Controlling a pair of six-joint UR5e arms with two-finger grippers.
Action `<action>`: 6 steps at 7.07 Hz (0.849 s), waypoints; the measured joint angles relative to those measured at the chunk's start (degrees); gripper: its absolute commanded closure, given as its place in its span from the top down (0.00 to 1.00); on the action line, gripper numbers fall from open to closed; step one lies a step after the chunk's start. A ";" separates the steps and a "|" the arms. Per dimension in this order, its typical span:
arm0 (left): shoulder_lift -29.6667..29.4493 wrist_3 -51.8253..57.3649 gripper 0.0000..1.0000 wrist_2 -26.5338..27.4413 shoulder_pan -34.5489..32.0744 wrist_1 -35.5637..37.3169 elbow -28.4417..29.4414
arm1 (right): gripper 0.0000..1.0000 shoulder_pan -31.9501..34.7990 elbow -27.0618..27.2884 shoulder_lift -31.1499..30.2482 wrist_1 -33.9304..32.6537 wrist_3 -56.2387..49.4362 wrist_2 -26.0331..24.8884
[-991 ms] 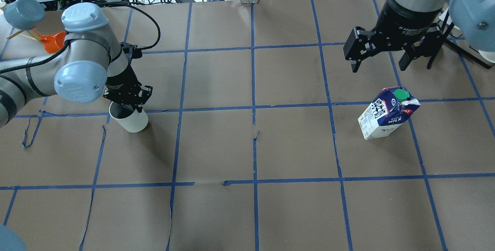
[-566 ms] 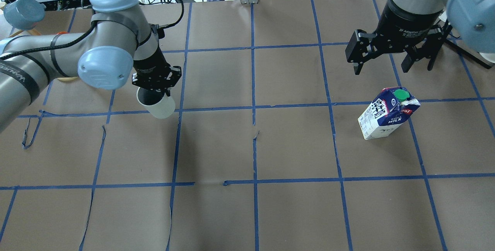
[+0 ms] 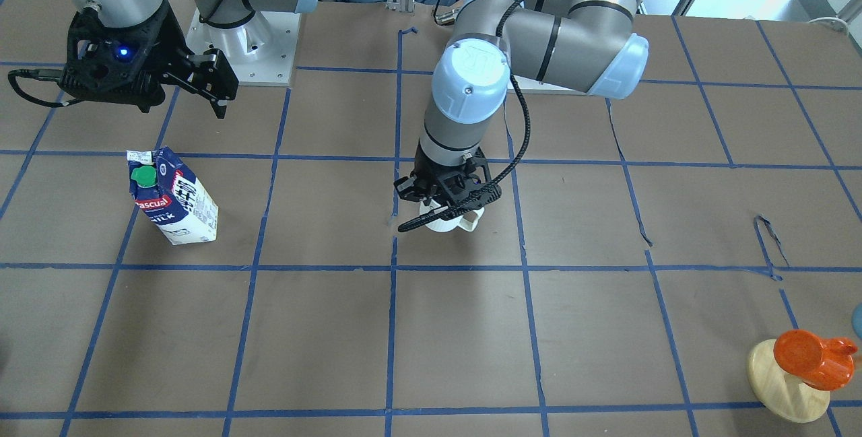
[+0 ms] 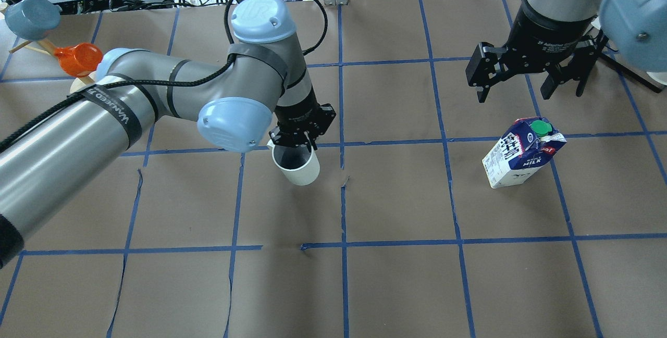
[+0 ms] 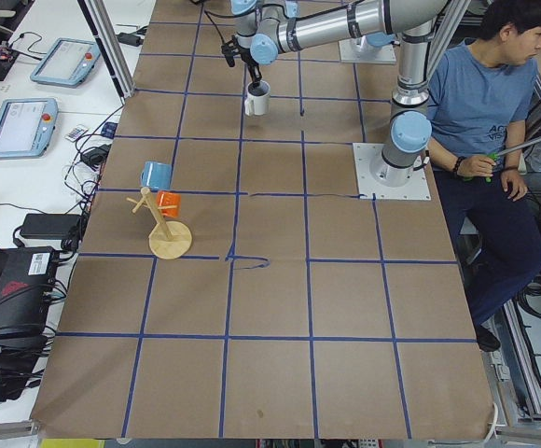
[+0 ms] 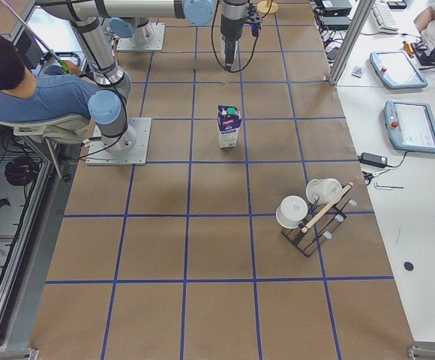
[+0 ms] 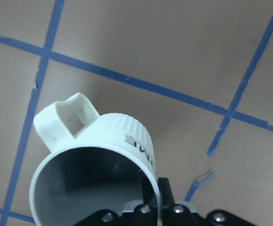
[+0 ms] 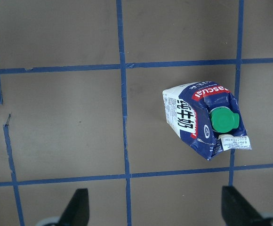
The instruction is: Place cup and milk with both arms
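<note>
The white ribbed cup (image 4: 298, 167) with a dark inside hangs from my left gripper (image 4: 297, 141), which is shut on its rim near the table's middle. It also shows in the front view (image 3: 450, 223), with its handle toward that view's right, and in the left wrist view (image 7: 103, 155). It is clear of the paper. The blue and white milk (image 4: 521, 157) with its green cap stands on the right side, on the left in the front view (image 3: 174, 200). My right gripper (image 4: 527, 88) is open and empty, behind and above the milk (image 8: 202, 120).
Brown paper with a blue tape grid covers the table (image 4: 396, 286). A wooden stand with a glossy orange cup (image 4: 78, 59) and a blue cup (image 4: 31, 15) is at the far left. A rack with white mugs (image 6: 307, 214) stands at the right end. A person (image 5: 485, 103) sits by the robot base.
My left arm has carried the cup from the left side to the table's middle. The right gripper has barely moved and stays open. The milk has not moved.
</note>
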 measured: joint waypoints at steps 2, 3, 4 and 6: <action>-3.32 -11.22 0.00 -1.32 -4.82 4.00 0.32 | 1.00 -0.17 0.04 0.08 -0.03 -0.14 -0.02; -4.84 -13.43 0.00 -1.62 -6.30 4.78 0.67 | 1.00 -0.34 0.03 0.09 -0.05 -0.15 -0.03; -6.15 -14.44 0.99 -1.67 -7.06 5.05 1.62 | 1.00 -0.42 0.01 0.11 -0.09 -0.15 -0.03; -7.17 -14.99 1.00 -1.04 -7.28 5.10 3.74 | 1.00 -0.63 0.02 0.13 -0.16 -0.65 -0.19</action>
